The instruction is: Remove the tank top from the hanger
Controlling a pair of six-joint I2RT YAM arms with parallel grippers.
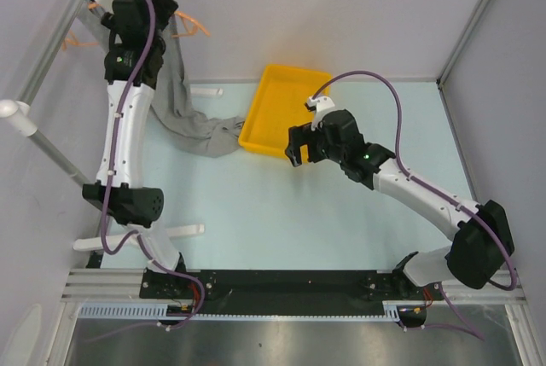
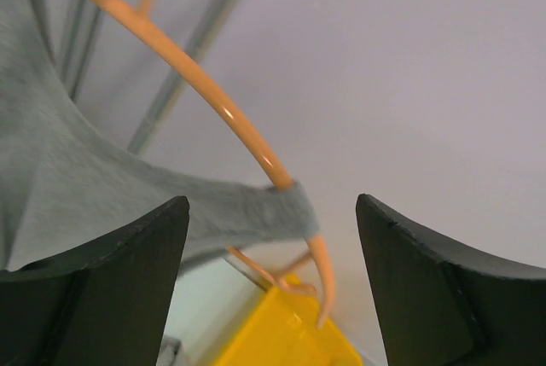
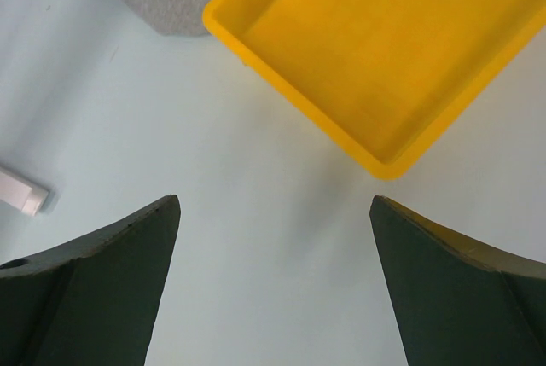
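Left pincer (image 2: 273, 202): open, holding nothing, its 2 jaws flanking the strap (image 2: 256, 210); likely lined up to pinch it.
Strap: looped over the hanger (image 2: 196, 84) near its tip.
Tank top (image 1: 183, 119): on the hanger, hem trailing onto the table (image 1: 341, 212) by the tray (image 3: 401, 42).
Right pincer (image 3: 275, 200): open, empty, above the table beside the tray, well apart from the hanger.

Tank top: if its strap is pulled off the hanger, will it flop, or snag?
Probably floppy: the tank top sags from the hanger and pools in folds on the table. Its strap hugs the hanger's arm near the curved end, so it may snag there.
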